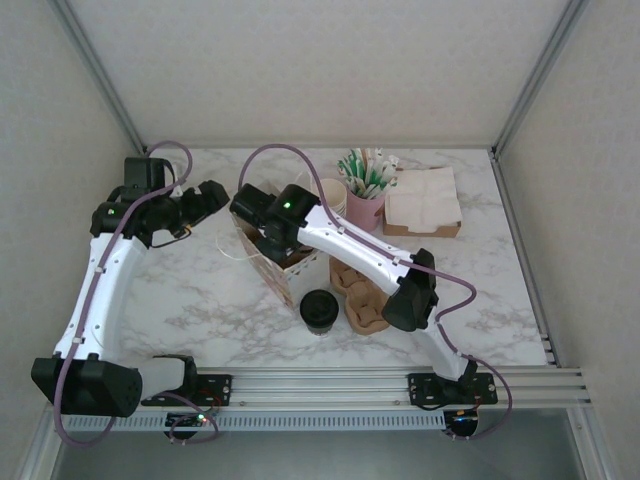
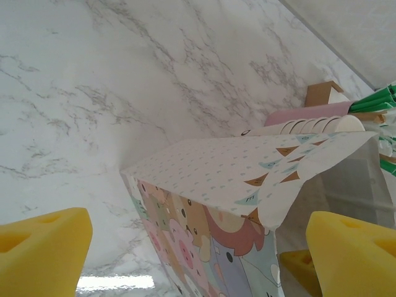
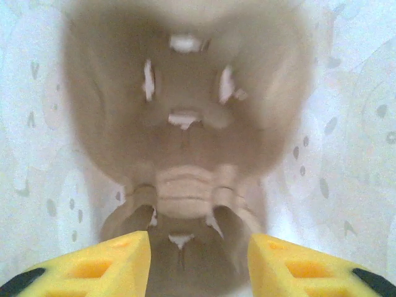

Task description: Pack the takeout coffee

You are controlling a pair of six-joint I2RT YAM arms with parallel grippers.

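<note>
The takeout coffee (image 1: 319, 309), a small cup with a round black lid, stands on the marble table near the front, apart from both grippers. A cartoon-printed paper bag (image 1: 281, 274) stands open behind it. My right gripper (image 1: 267, 243) reaches down into the bag. In the right wrist view its yellow fingers (image 3: 117, 266) are spread, so the right gripper (image 3: 198, 269) is open above a brown cardboard cup carrier (image 3: 185, 154) lying in the bag. My left gripper (image 1: 213, 196) hovers open just left of the bag (image 2: 247, 204), its fingers (image 2: 43, 247) clear of the bag's corner.
A second cardboard carrier (image 1: 360, 297) lies right of the coffee under the right forearm. Behind the bag stand stacked paper cups (image 1: 334, 190), a pink cup of stirrers (image 1: 366, 205) and a napkin box (image 1: 424, 207). The table's front rail (image 1: 400, 380) runs along the near edge.
</note>
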